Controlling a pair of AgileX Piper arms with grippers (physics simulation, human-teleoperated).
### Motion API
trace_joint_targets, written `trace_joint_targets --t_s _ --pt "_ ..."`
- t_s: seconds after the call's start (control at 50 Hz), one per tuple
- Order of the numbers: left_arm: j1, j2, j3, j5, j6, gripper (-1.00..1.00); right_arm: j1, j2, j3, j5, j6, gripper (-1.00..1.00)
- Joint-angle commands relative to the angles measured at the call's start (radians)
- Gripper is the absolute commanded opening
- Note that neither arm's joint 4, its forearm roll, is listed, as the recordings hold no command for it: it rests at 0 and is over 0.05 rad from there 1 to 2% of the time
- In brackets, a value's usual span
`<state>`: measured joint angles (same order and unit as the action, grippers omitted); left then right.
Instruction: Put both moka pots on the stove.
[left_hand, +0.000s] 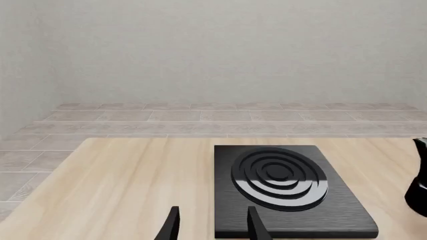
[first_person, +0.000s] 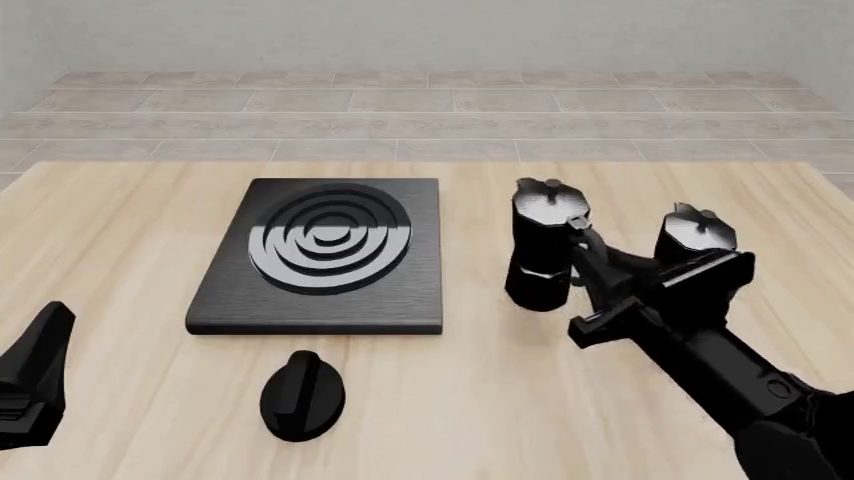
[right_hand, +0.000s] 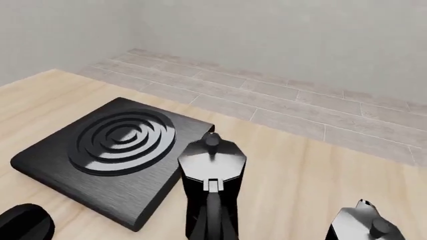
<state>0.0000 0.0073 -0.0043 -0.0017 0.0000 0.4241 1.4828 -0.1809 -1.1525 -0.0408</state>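
While both moka pots stand upright on the wooden table to the right of the stove, neither has reached the burner rings. The nearer-left moka pot sits just beside the stove's right edge; the second moka pot stands farther right, partly behind the right arm.

The right gripper is at the handle side of the first pot. In the right wrist view the pot's curved handle runs straight down toward the camera, and the fingers show at the bottom there, closed on the handle; in the front view the pot and arm overlap. The left gripper hangs low at the near left of the table, its two fingers parted with nothing between them, well apart from either pot.

Each pot looks rigid and metallic, tall for its base, so it would probably tip if pushed high on the body. The faceted sides and smooth lid seem slippery; the handle or the narrow waist offers the surest hold. A low round knob lies on the table near the stove's front edge.
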Motion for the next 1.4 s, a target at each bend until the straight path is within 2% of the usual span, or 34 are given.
trace_joint_targets --t_s 0.02,0.18,0.34,0.96,1.4 --pt "0.0 0.0 0.0 0.0 0.0 1.0 -0.006 -0.047 -0.047 -0.064 -0.044 -1.0" --pt "0.0 0.0 0.0 0.0 0.0 1.0 0.026 -0.037 -0.121 -0.067 -0.052 -1.0" --pt "0.0 0.0 0.0 0.0 0.0 1.0 0.086 0.012 -0.205 -0.067 -0.015 -1.0" --pt "0.0 0.0 0.0 0.0 0.0 1.0 0.227 0.097 -0.391 -0.067 -0.043 -1.0" --pt "0.0 0.0 0.0 0.0 0.0 1.0 0.315 0.265 -0.574 -0.067 -0.027 -1.0"
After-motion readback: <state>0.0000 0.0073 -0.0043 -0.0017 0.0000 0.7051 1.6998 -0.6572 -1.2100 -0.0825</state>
